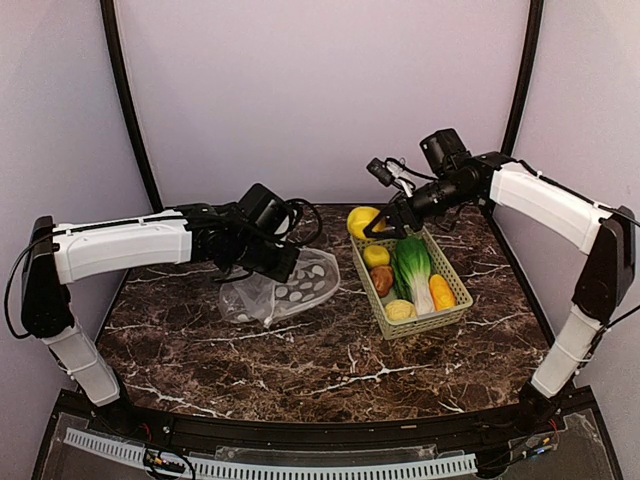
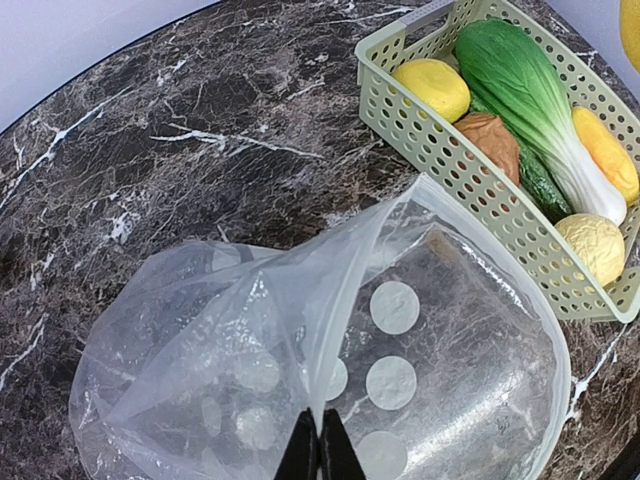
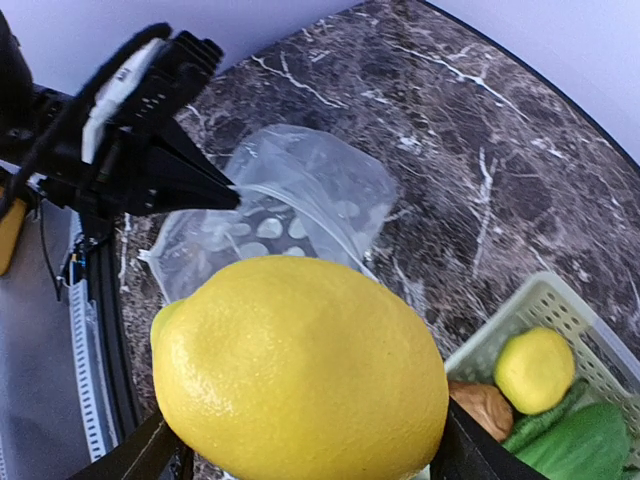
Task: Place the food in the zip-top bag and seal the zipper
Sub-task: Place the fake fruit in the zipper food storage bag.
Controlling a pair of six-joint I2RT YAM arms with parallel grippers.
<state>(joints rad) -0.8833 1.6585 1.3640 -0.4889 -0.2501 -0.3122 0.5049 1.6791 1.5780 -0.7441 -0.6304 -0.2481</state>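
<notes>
The clear zip-top bag point(image 1: 285, 290) with white dots lies left of centre on the marble table. My left gripper point(image 2: 320, 452) is shut on its mouth edge and lifts it, so the bag point(image 2: 440, 360) gapes open. The whitish zipper point(image 2: 352, 290) runs up from the fingertips. My right gripper point(image 3: 305, 440) is shut on a yellow lemon point(image 3: 300, 370), held in the air above the basket's far left corner point(image 1: 362, 222). The rest of the food lies in the basket: cabbage point(image 2: 520, 80), a yellow piece point(image 2: 432, 88), a brown one point(image 2: 490, 145), an orange one point(image 2: 605, 150) and a pale one point(image 2: 590, 245).
The light green slotted basket point(image 1: 455, 312) stands right of the bag, long side running away from me. The left arm point(image 3: 140, 150) reaches over the bag's far side. The table's straight back edge meets the pale walls close behind.
</notes>
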